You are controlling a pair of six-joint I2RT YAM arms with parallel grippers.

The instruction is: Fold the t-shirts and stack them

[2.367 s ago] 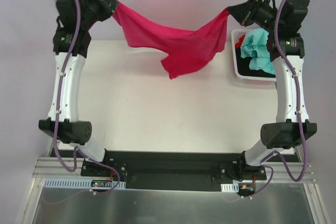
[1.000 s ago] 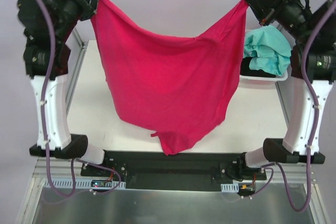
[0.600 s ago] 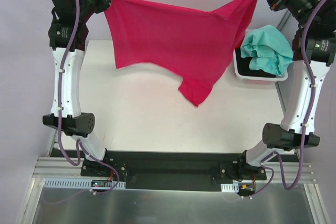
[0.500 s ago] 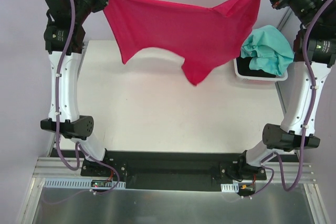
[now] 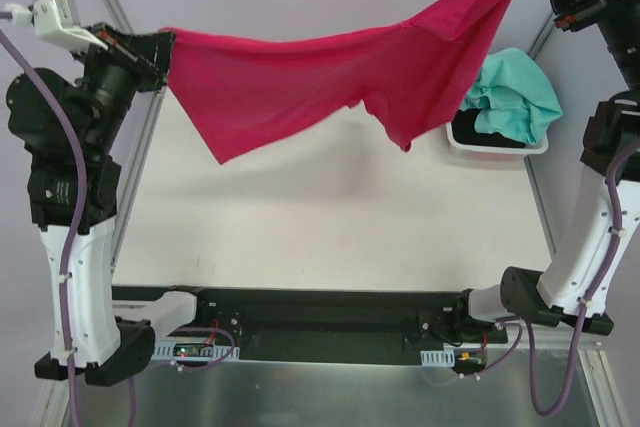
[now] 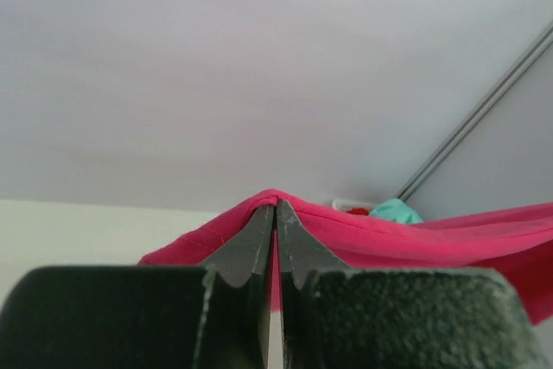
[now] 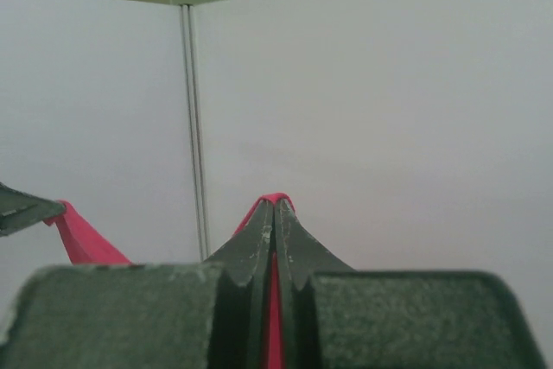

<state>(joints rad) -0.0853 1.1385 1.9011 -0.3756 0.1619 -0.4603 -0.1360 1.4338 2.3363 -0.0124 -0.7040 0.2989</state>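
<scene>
We see the left tool (image 6: 276, 213) fully closed, its two dark fingers pinching one corner of the large magenta-pink cloth t-shirt (image 5: 320, 82). The right tool (image 7: 275, 209) is likewise fully closed on the opposite corner and sits higher, at the far right. The shirt hangs stretched between both tools, in the air above the pale bench (image 5: 330, 227) and clear of its surface. Its lower edge sags to a loose point right of the middle. A white plastic basket (image 5: 500, 148) stands at the far right of the bench. A crumpled teal-mint t-shirt (image 5: 512, 92) lies on black cloth (image 5: 478, 130) inside it.
</scene>
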